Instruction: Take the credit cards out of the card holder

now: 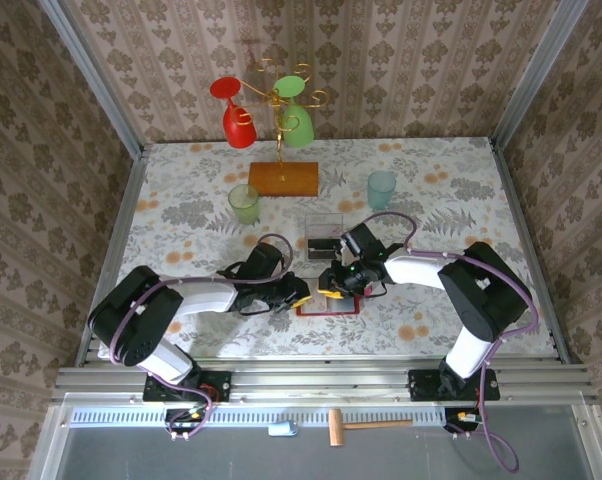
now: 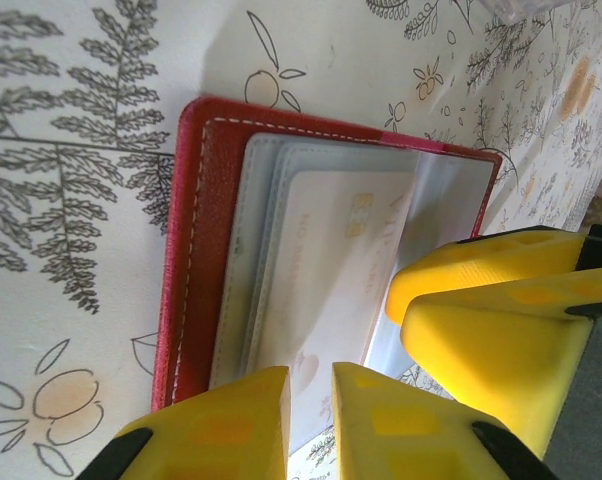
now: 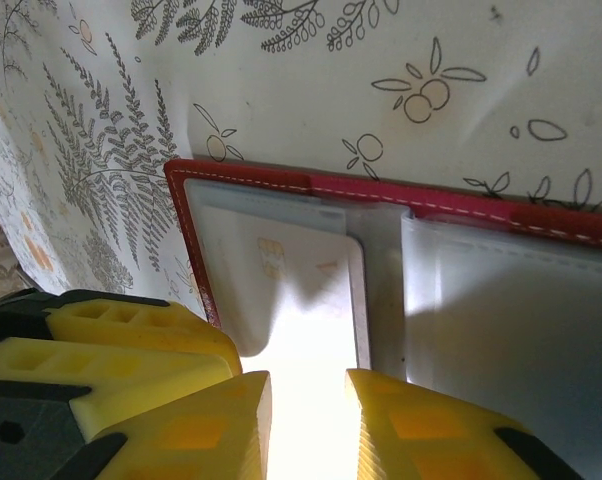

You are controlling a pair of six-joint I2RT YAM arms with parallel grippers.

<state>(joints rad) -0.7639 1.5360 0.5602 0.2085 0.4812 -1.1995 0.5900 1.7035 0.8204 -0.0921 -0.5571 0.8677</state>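
Observation:
The red card holder lies open and flat on the floral cloth between both arms. Its red edge and greyish pockets are plain in the wrist views. One pale credit card with a gold chip sticks partly out of a pocket. My left gripper hovers at the holder's near edge, jaws a narrow gap apart over the card's face. My right gripper stands over the same card with a wider gap. Neither visibly pinches anything. Each gripper's yellow fingers crowd the other's view.
A clear plastic box stands just behind the holder. Farther back are a green cup, a teal cup, and a wooden-based stand hung with a red and a green glass. A small hammer lies below the table's front rail.

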